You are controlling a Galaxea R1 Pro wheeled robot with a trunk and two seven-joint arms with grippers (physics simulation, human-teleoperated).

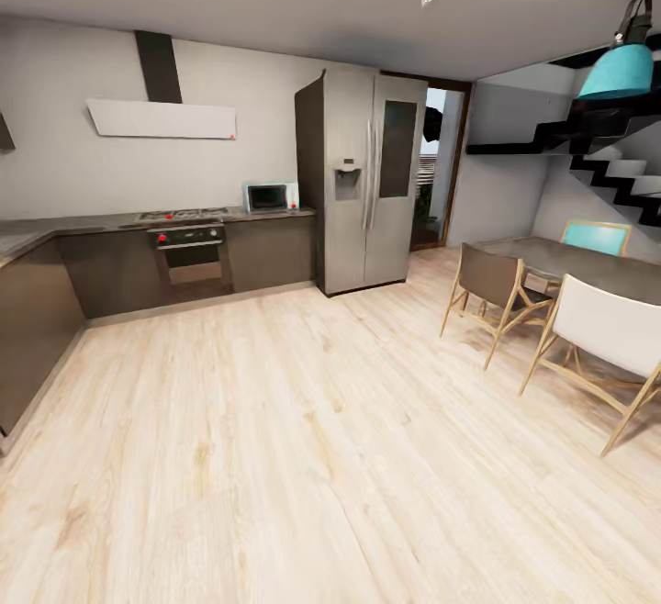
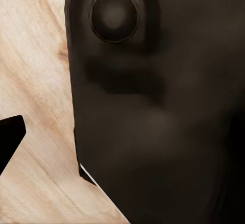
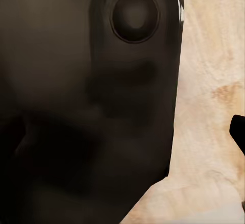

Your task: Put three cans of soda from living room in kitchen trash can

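Observation:
I am looking into the kitchen [image 1: 193, 246], with its dark brown cabinets [image 1: 110, 269], built-in oven [image 1: 191, 260], white hood [image 1: 161, 117] and steel double-door fridge [image 1: 367, 182]. The cans of soda and the tash can are out of view. In the left wrist view a dark rounded part of my own body [image 2: 163, 106] is close up over light wood floor [image 2: 35, 81], with a black finger tip [image 2: 10, 137] at the frame's edge. The right wrist view has the same dark body [image 3: 87, 106] and a black finger tip [image 3: 239, 129] over the floor.
A dining table [image 1: 551, 255] stands at the right with a brown chair [image 1: 491, 287], a white chair [image 1: 606, 324] and a teal chair [image 1: 595, 237]. A doorway [image 1: 441, 163] opens beside the fridge. Black stairs [image 1: 615, 173] rise at the far right. Wide wood floor [image 1: 303, 420] lies ahead.

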